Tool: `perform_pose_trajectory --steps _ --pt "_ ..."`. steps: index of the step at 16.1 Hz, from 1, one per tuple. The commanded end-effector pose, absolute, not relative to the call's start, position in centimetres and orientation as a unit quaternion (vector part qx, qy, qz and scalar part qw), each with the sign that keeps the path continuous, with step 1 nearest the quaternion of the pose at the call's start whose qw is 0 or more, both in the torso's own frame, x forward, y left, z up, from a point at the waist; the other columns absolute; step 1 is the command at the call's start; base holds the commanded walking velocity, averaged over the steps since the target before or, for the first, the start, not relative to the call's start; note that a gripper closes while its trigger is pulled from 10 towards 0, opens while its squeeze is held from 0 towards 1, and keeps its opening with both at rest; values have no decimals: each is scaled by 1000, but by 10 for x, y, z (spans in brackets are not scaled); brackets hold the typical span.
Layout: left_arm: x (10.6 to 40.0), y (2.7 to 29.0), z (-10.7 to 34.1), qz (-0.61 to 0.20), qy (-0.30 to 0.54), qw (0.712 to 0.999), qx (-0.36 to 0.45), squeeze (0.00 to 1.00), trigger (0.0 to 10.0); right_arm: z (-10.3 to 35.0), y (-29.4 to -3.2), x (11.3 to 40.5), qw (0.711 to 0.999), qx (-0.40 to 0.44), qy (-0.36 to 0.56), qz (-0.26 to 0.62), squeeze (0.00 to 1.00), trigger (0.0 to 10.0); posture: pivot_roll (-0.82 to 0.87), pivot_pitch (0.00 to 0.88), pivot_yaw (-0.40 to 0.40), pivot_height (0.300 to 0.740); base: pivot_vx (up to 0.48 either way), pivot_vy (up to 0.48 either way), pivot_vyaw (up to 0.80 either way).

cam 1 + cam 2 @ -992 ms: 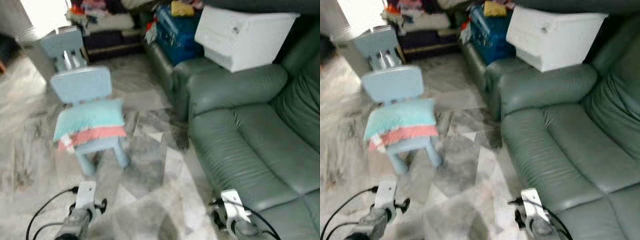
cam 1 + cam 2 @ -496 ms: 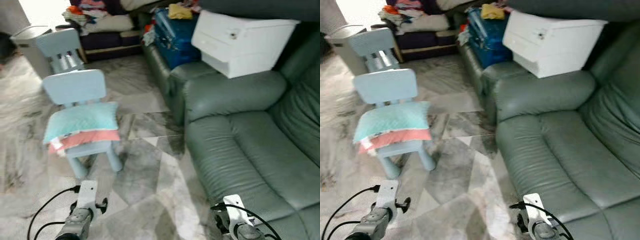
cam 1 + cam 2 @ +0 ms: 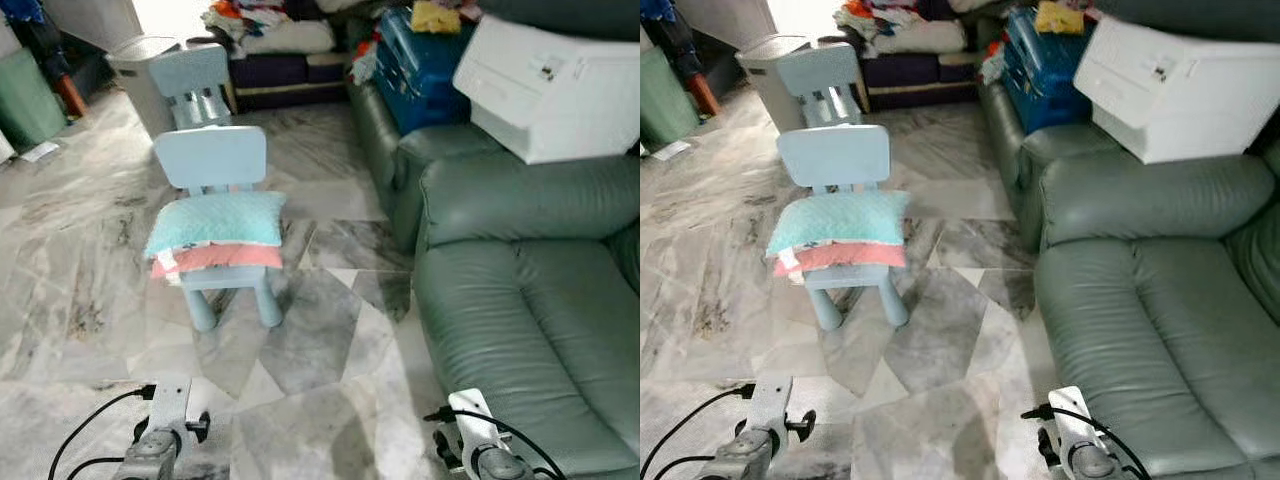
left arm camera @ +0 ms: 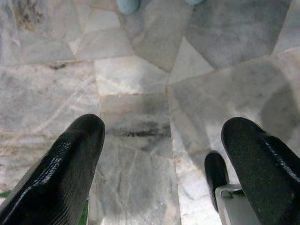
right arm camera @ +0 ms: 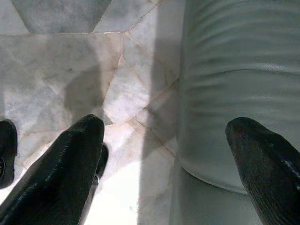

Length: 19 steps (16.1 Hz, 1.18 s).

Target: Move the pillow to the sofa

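Jaws: both sets spread wide and holding nothing, the left gripper (image 4: 161,140) over bare marble floor (image 3: 330,330), the right gripper (image 5: 164,140) over the floor where it meets the front edge of the sofa (image 3: 520,320); both arms hang low, a carrying posture fit for walking rather than reaching. Landmark: small pale-blue chair (image 3: 212,160), standing on the floor in front of the robot and to its left. Pillow (image 3: 218,218): teal, lying flat on the chair's seat, stacked on a pink cushion (image 3: 215,257) directly beneath it, its back edge against the chair's backrest; untouched, well apart from both grippers. Sofa: grey-green, to the right of the chair across a stretch of floor, seat cushions free to receive the pillow. White box (image 3: 555,90): right of the chair and beyond it, resting on the sofa's armrest. Second blue chair (image 3: 190,75): directly behind the first. Judgement: approach stage, pickup not yet begun; open fingers suit a two-sided grasp of the soft pillow.
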<state>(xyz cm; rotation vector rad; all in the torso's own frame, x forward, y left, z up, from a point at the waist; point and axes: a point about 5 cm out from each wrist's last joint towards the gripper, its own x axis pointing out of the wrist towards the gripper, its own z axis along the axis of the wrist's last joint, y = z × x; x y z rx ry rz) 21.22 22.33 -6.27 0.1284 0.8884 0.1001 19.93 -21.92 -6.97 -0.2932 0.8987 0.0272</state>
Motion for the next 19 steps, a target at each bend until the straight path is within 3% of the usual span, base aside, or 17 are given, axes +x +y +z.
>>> perform_pose_trajectory --steps 1,15,19 --pt "216 225 -60 50 426 901 68 0 10000 -69 -219 201 893 -137 430 11 0 10000 -178 0 66 740 0 480 0" --pt "214 224 -61 41 433 897 75 0 10000 -69 -219 201 894 -133 428 8 0 10000 -181 0 72 740 0 480 0" --pt "216 223 -61 32 427 899 85 0 10000 -68 -219 201 895 -134 426 9 0 10000 -182 0 73 740 0 85 0"
